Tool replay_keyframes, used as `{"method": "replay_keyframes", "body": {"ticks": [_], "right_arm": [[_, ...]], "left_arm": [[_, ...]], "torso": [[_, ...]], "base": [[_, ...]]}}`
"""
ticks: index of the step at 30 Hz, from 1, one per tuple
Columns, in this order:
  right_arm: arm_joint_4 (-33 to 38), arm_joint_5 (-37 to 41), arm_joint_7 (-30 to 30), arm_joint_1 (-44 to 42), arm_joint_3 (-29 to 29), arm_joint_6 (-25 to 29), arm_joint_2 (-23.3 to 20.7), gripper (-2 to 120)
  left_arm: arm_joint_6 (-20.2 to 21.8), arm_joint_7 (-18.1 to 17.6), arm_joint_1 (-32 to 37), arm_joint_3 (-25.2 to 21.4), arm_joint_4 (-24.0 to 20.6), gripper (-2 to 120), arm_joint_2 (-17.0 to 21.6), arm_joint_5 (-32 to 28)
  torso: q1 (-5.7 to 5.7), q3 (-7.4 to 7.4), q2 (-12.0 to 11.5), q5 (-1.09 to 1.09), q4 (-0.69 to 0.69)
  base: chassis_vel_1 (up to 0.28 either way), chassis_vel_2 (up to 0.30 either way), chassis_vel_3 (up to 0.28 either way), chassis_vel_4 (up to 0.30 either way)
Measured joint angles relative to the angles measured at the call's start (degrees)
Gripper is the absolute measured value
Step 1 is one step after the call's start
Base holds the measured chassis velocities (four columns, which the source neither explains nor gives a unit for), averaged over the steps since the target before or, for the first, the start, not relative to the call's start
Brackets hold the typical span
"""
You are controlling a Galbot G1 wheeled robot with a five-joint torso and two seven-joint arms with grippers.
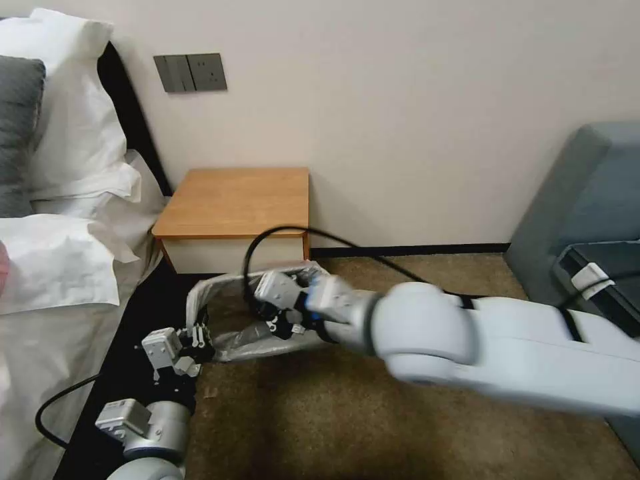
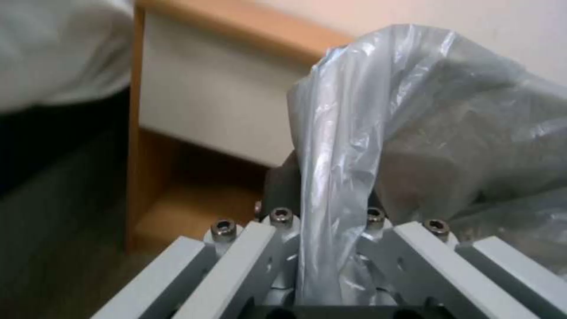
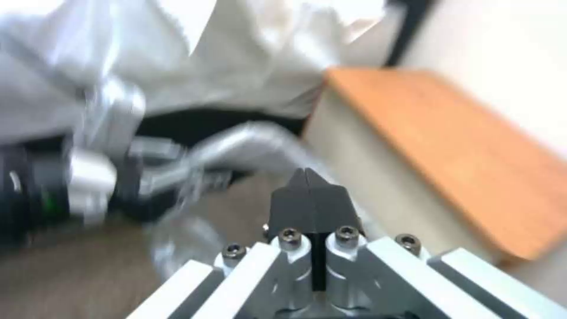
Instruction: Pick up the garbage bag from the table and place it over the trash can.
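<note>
The garbage bag [image 1: 257, 343], thin grey crinkled plastic, is stretched open low over the carpet in front of the table [image 1: 237, 200]. Its edge forms a rounded rectangle. I cannot make out the trash can under it. My left gripper [image 1: 199, 348] is shut on the bag's near left edge, and the plastic [image 2: 336, 146] rises from between its fingers [image 2: 282, 177]. My right gripper [image 1: 288, 321] reaches over the bag's opening from the right. Its dark fingers [image 3: 307, 195] are pressed together, with the bag's edge [image 3: 248, 137] running just behind the tips.
A bed with white pillows [image 1: 67, 200] borders the left side. A grey sofa [image 1: 587, 200] stands at the right. The wall with switches [image 1: 190, 72] is behind the table. Brown carpet [image 1: 320, 427] spreads out in front. A black cable [image 1: 280, 235] loops above the right wrist.
</note>
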Motion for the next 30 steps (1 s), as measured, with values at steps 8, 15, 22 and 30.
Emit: {"method": "replay_keyframes", "body": {"ticks": [8,15,22,30], "right_arm": [[2.2,-26.6,-1.8,-33.7,27.4,14.8,-8.0,29],[0.3,-47.4,-3.8,-69.7,49.9,25.1,6.2,53],[-2.2,-61.2,-5.1,-85.9,53.2,35.7,20.3,80],[-3.3,-63.9,-5.6,-89.1,51.8,39.0,24.0,100]], "left_arm": [[4.6,-4.8,1.4,4.4,-0.3,4,1.9,-0.3],[8.7,-8.0,2.8,8.0,-0.8,4,2.2,0.0],[11.1,-9.9,3.6,8.9,-0.1,4,4.8,-0.6],[12.4,-11.4,3.4,9.8,0.2,4,5.2,-0.7]], "torso": [[0.0,0.0,0.0,0.02,-0.02],[0.0,-0.01,0.0,0.01,-0.03],[0.0,-0.01,0.0,-0.02,-0.02],[0.0,0.0,0.0,-0.01,0.01]], "base": [[0.0,0.0,0.0,0.0],[0.0,0.0,0.0,0.0],[0.0,0.0,0.0,0.0],[0.0,0.0,0.0,0.0]]}}
